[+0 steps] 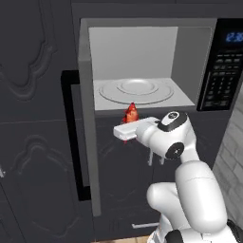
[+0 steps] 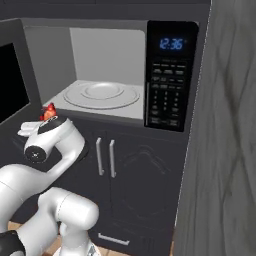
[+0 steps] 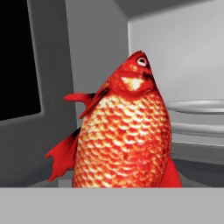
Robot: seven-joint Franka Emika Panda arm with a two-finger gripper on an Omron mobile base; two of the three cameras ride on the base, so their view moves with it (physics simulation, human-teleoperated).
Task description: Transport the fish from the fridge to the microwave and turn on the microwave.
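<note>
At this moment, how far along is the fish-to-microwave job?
Done: the fish is out of the fridge and the microwave door stands open. In hand: the gripper holds the fish just in front of the opening, below the turntable level. Left: set it on the turntable, let go, shut the door and press start on the keypad.

The tool (image 1: 127,124) is gripping the red-orange fish (image 1: 131,112), which is sticking up from it just below the front edge of the microwave (image 1: 142,66). Above and beyond the tool, the round turntable (image 1: 136,90) is lying on the pale interior floor. The door (image 1: 85,133) is standing open to the tool's left, and the black keypad panel (image 1: 222,71) is sitting to its upper right.
</note>
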